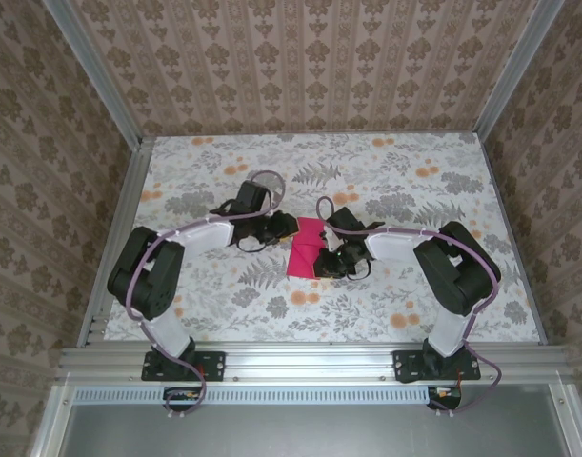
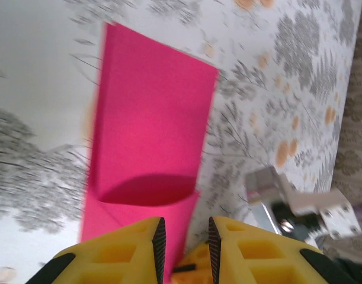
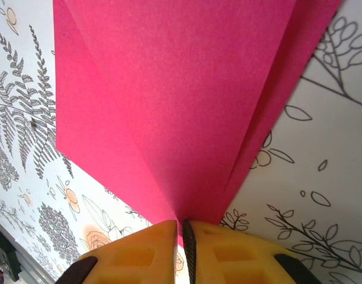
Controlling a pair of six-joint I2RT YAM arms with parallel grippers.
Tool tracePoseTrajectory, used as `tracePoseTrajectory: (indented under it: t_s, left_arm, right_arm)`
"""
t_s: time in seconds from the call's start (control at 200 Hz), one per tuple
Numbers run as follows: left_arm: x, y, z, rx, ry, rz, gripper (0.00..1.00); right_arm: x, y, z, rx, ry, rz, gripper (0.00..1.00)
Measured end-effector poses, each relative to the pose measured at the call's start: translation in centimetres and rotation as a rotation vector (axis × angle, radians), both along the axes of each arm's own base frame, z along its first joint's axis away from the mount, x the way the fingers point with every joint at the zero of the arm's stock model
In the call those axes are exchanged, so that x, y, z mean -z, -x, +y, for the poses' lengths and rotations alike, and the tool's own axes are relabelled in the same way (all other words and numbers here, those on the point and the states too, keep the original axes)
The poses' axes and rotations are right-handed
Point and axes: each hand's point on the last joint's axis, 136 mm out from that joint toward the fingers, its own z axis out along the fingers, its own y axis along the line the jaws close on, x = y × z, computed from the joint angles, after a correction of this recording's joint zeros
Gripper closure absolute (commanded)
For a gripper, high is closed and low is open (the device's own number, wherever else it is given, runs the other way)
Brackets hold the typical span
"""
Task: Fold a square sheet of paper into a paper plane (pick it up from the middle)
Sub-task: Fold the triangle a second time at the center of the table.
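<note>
Holds a pink sheet [image 1: 305, 249] in the right claw [image 1: 322, 258], at the middle of a flowered table [image 1: 224, 286]. Reaches in from both sides: left claw at the sheet's far-left end, right claw at its near-right side, the two close together with just the paper between.

Pinches the sheet with the right claw [image 3: 181, 228]. Presses the yellow fingers [image 3: 133, 251] almost together, leaving a hairline slit with the paper's creased point running down into it. Fans out ahead of that claw in pink layers, one broad panel on top and a narrower flap to the right, over the table's printed ferns.

Keeps the black pads [image 2: 159, 239] of the left claw [image 2: 185, 228] a little apart, facing across a narrow gap. Leaves that gap empty, with the sheet's near flap showing beyond and below it.

Stretches away ahead of that claw as a folded oblong, curled up in a loop just in front of the fingers, with a shadow under the curl. Shows a grey metal bracket [image 2: 287, 204] to the right of the left claw, just beside the sheet.
</note>
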Motion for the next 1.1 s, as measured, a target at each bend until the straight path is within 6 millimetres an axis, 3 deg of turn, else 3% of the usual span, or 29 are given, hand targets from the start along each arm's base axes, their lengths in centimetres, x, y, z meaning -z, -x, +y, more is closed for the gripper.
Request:
tracePoseTrajectory:
  t_s: [0.175,0.345,0.52,0.86,1.105]
  left_arm:
    - [1.3,2.6,-2.3,0.079,-0.019,0.026,0.77]
    - [4.3,2.9,-2.1,0.074,-0.062,0.092,0.79]
    - [5.8,3.1,-1.9,0.071,-0.083,0.124,0.8]
    - [6.2,3.1,-1.8,0.059,-0.09,0.139,0.79]
    - [6.2,3.1,-1.8,0.055,-0.091,0.14,0.79]
  right_arm:
    - [-0.1,0.0,0.0,0.003,-0.002,-0.001,0.83]
    - [-0.2,-0.1,0.1,0.013,-0.004,0.004,0.83]
    - [-0.5,-0.2,0.2,0.015,-0.008,-0.002,0.83]
    - [-3.3,-1.2,0.8,0.018,-0.052,-0.067,0.83]
    - [-2.9,-1.7,1.4,0.011,-0.042,-0.061,0.83]
